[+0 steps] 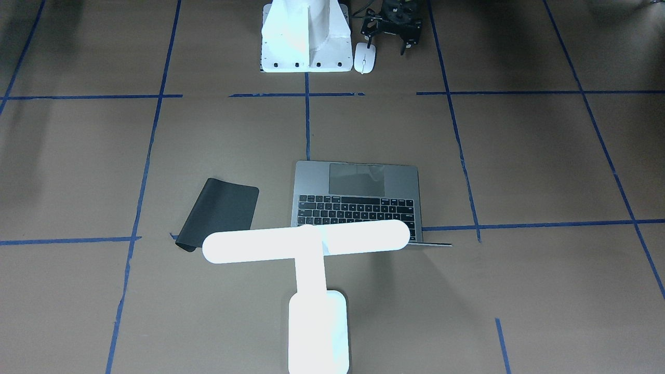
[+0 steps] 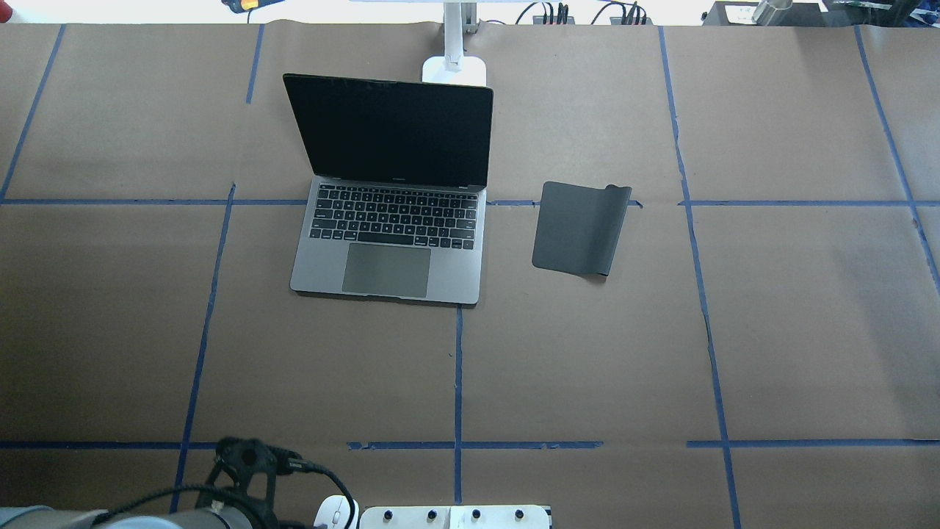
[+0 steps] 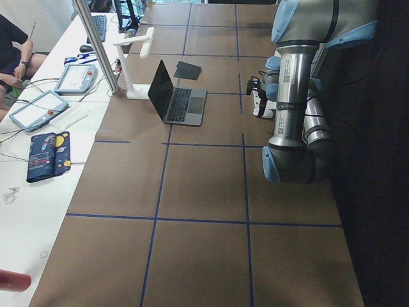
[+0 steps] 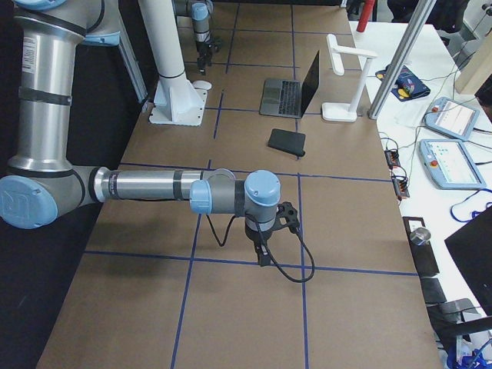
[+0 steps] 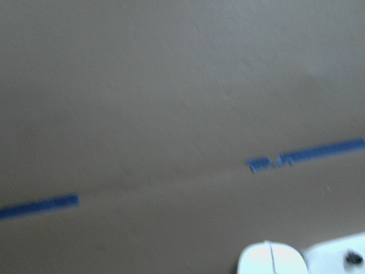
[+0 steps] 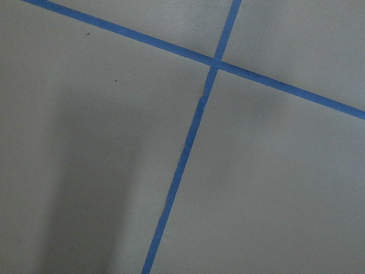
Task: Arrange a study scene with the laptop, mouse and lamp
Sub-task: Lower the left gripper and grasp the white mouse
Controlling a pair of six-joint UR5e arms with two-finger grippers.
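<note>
The laptop [image 2: 389, 242] stands open at the table's middle, its dark screen upright and its keys [image 1: 357, 208] showing. Behind it stands the lamp [image 1: 306, 243], glowing white, with its base [image 2: 454, 70] at the far edge. The mouse [image 1: 365, 57] lies beside the white pedestal, close to the robot, and also shows as the mouse [image 5: 272, 260] at the bottom of the left wrist view. My left gripper [image 1: 387, 45] hovers just beside the mouse, its fingers apart and empty. My right gripper [image 4: 263, 255] hangs high over bare paper far from everything; I cannot tell its state.
A black mat [image 2: 580, 228] lies right of the laptop, one end curled up. The bolted white pedestal [image 1: 306, 36] stands at the robot's edge. Blue tape lines [image 6: 188, 148] cross the brown paper. Beyond the far edge, a side table holds pendants [image 4: 450, 119] and cables.
</note>
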